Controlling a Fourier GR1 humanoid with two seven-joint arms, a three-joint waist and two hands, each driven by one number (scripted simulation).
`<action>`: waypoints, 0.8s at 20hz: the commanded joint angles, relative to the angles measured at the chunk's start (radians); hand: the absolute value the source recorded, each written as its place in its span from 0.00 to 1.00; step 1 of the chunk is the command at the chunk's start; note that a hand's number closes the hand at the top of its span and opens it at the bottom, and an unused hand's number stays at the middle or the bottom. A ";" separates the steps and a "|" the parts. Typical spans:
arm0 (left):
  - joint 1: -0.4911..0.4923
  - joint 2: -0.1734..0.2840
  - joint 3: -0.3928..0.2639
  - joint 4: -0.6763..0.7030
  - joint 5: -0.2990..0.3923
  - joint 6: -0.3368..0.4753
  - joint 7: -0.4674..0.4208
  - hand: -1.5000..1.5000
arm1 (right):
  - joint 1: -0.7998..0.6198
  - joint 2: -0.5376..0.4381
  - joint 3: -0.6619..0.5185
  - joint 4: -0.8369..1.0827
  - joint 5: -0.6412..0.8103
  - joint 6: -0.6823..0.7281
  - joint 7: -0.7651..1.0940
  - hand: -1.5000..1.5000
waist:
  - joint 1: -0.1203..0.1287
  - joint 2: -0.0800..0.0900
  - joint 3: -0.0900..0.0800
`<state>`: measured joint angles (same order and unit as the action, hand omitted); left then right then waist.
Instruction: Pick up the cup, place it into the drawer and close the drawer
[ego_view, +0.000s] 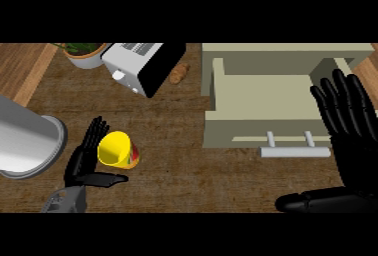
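Observation:
A yellow cup with a red and green band stands upright on the dark counter at lower left, its mouth facing up. My left hand is just to the left of it, fingers straight and thumb stretched out below the cup, not curled round it. The beige drawer stands pulled out at upper right, with nothing inside and a pale bar handle on its front. My right hand is raised at the right edge, fingers straight, in front of the drawer's right side.
A large grey cylinder stands at the left edge beside my left hand. A white toaster and a potted plant stand at the back left. A small brown item lies by the toaster.

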<state>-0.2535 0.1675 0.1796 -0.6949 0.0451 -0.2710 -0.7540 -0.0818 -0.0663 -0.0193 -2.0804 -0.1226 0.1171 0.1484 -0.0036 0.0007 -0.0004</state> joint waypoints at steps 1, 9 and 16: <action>-0.053 0.018 0.011 0.092 0.009 -0.047 -0.044 0.00 | -0.016 -0.001 -0.014 -0.025 -0.004 -0.021 0.042 0.00 | -0.001 0.000 0.000; -0.160 0.026 0.043 0.235 0.033 -0.081 -0.078 0.00 | -0.074 -0.020 -0.035 0.034 -0.017 -0.004 0.032 0.00 | -0.001 0.001 0.000; -0.182 -0.017 0.036 0.317 0.045 -0.128 -0.118 0.00 | -0.056 -0.002 -0.010 -0.011 -0.027 -0.014 0.066 0.00 | -0.007 0.002 -0.001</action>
<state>-0.3918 0.1595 0.2061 -0.4444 0.0766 -0.3299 -0.8307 -0.1120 -0.0664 -0.0269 -2.0859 -0.1351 0.1087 0.1829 -0.0065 0.0017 -0.0006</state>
